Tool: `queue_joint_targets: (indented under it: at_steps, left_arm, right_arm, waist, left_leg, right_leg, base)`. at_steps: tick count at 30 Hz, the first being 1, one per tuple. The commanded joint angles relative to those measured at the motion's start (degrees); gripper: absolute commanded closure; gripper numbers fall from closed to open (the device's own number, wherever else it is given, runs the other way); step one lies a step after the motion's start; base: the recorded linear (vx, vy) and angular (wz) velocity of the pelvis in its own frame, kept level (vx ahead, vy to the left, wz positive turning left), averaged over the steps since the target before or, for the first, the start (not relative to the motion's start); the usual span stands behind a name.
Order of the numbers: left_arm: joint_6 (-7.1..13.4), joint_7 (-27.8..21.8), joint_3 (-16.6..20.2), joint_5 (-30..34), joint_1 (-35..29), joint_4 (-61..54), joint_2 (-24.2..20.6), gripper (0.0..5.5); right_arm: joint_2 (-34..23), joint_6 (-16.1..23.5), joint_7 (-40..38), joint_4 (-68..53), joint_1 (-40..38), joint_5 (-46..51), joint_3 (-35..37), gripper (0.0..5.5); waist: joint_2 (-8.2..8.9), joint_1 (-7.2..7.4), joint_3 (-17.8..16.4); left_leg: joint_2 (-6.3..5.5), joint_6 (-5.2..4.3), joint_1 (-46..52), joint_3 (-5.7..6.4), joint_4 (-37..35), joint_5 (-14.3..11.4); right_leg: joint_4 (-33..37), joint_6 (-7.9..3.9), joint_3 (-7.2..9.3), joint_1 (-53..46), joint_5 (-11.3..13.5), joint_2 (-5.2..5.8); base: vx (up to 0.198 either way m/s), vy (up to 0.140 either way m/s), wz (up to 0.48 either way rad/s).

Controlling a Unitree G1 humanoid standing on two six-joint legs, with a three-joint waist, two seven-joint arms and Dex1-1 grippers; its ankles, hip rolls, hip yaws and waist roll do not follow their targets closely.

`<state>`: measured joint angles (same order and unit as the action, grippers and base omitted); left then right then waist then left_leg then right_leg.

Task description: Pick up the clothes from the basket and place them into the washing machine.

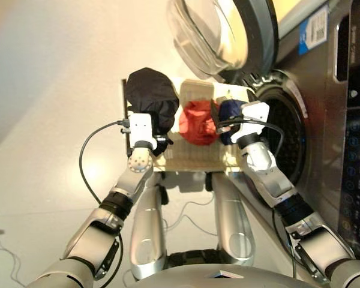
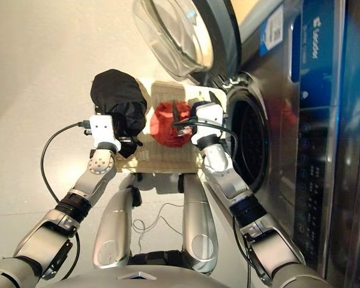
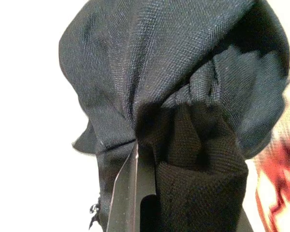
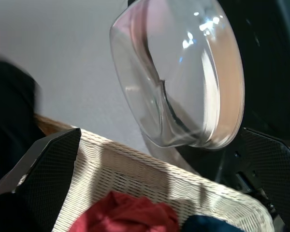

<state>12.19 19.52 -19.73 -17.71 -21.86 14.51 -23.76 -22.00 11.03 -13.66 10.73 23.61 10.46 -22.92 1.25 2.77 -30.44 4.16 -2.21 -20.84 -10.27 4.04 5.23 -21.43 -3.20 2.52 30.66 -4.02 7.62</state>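
Black garment: head views show it bunched above the basket edge, clamped in the left gripper. Coral garment and navy garment lie in the basket beside the washing machine. Left wrist view: fingers buried in black cloth. Right wrist view: right gripper spread wide over the basket, glass door ahead.

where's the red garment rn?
In the left eye view the red garment lies in the middle of the basket, between the black garment on its left and the navy one on its right, nearest the washing machine.
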Motion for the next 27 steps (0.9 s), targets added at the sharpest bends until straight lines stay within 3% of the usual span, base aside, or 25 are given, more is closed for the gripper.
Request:
queue_joint_targets:
  at_steps: [1, 4, 10, 14, 20, 27]
  left_arm:
    - [4.7, -2.7, 2.6, 4.2, -1.1, -10.2, -2.1, 5.50]
    - [5.1, -7.0, 3.9, 1.2, -0.1, -15.6, -2.9, 5.50]
    - [4.0, -14.5, 3.6, -1.5, -0.6, -23.4, -4.2, 5.50]
    - [2.6, -21.6, -0.1, -3.8, -2.8, -28.7, -7.1, 5.50]
    - [0.8, -26.9, -5.0, -12.9, -4.0, -30.8, -7.1, 5.50]
    - [-0.6, -28.5, -8.2, -18.6, -4.8, -28.6, -8.1, 5.50]
  right_arm:
    - [-1.2, -2.1, 1.3, -1.7, 2.2, -9.0, 1.0, 0.00]
    - [-3.5, -4.0, 8.5, -4.7, 3.9, -13.5, -1.2, 0.00]
    - [-6.3, -5.1, 16.3, -10.4, 3.5, -14.7, -1.0, 0.00]
    - [-9.2, -5.6, 22.8, -15.2, 6.6, -14.7, -2.6, 0.00]
    - [-6.7, -5.1, 21.1, -14.1, 13.0, -14.9, -4.8, 0.00]
    - [-4.2, -4.3, 18.1, -13.1, 19.1, -14.9, -6.6, 0.00]
  waist:
    - [0.07, -0.15, 0.7]
    - [0.39, -0.37, 1.3]
    - [-0.24, -0.40, 2.7]
    - [-0.53, -0.41, 2.7]
    - [-1.24, -0.91, 2.5]
    - [-1.36, -1.27, 2.1]
  left_leg:
    - [-0.11, -2.21, 0.9, 0.97, 1.3, -2.1]
    - [0.12, -2.30, 2.1, 0.66, -0.7, -1.1]
    - [0.54, -2.91, 3.5, 1.53, -2.9, 0.1]
    - [0.90, -3.12, 3.2, 1.64, -2.2, 0.1]
    - [1.03, -2.73, 3.6, 1.56, -2.2, -0.1]
    - [1.05, -2.17, 4.1, 0.86, -1.6, -0.6]
  right_leg:
    - [15.1, -6.75, -3.03, -8.0, 10.5, 3.55]
    - [15.6, -6.82, -2.84, -8.6, 10.5, 3.39]
    - [16.0, -6.81, -1.59, -9.5, 10.1, 3.54]
    - [15.5, -6.76, -1.66, -9.3, 9.6, 3.33]
    - [14.9, -6.97, -2.38, -8.7, 9.5, 2.96]
    - [13.6, -6.94, -3.45, -8.0, 9.2, 2.67]
  base:
    - [0.000, 0.000, 0.000]
    - [0.000, 0.000, 0.000]
    - [0.000, 0.000, 0.000]
    - [0.000, 0.000, 0.000]
    - [0.000, 0.000, 0.000]
    - [0.000, 0.000, 0.000]
